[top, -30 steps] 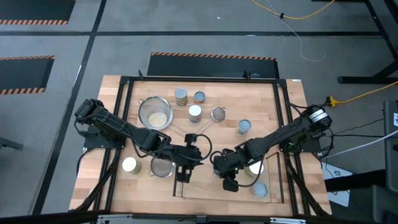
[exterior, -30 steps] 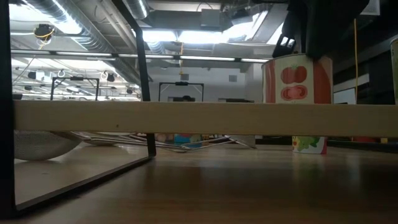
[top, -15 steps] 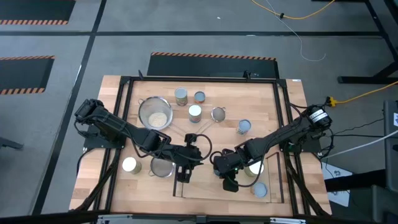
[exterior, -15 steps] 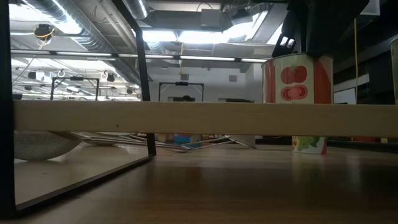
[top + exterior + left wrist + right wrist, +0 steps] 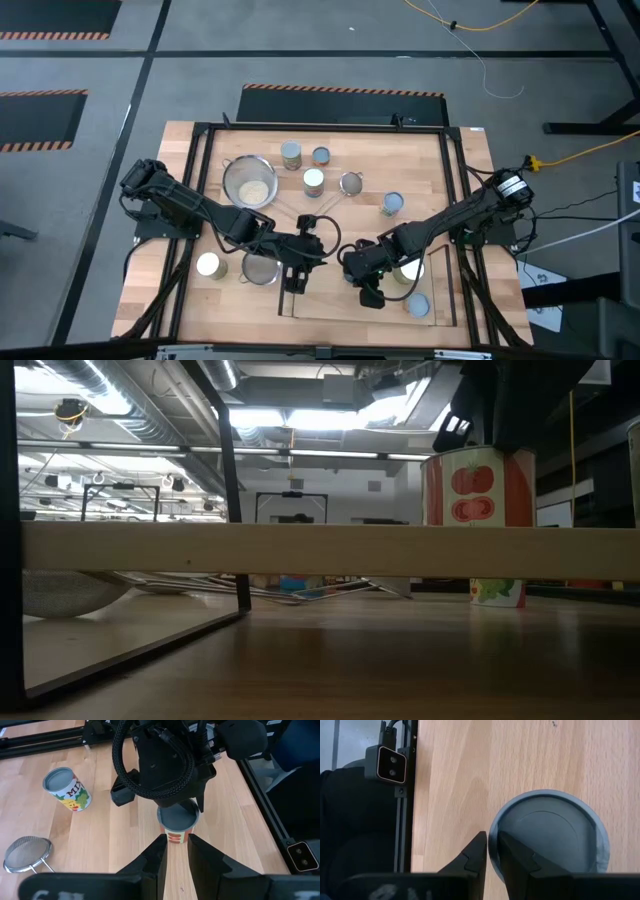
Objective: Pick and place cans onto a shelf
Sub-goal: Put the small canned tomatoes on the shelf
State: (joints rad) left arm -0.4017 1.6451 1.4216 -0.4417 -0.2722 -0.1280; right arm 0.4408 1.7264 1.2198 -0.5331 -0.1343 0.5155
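A can with a red tomato label (image 5: 478,485) stands upright on its base on the light-wood shelf (image 5: 320,550); its grey top shows in the right wrist view (image 5: 547,832) and the left wrist view (image 5: 177,819). My right gripper (image 5: 364,283) is right above it, pointing down, fingers close together at its rim (image 5: 492,851). My left gripper (image 5: 293,276) hovers beside the shelf's left end, facing the can, fingers (image 5: 176,855) a little apart and empty. Another can (image 5: 417,305) stands on the shelf's right part. My right gripper comes at the tomato can from above, pointing down. The can's top rim (image 5: 491,840) runs into the narrow gap between the fingers, one finger (image 5: 475,852) outside the wall and one (image 5: 517,856) over the lid. The can stands upright with its base on the shelf.
Loose cans stand at the table's far middle (image 5: 291,155) (image 5: 321,155) (image 5: 313,181), at the right (image 5: 392,204) and near left (image 5: 210,265). A wide strainer (image 5: 249,182) and smaller ones (image 5: 352,183) (image 5: 260,268) lie around. The black frame (image 5: 455,200) borders the table.
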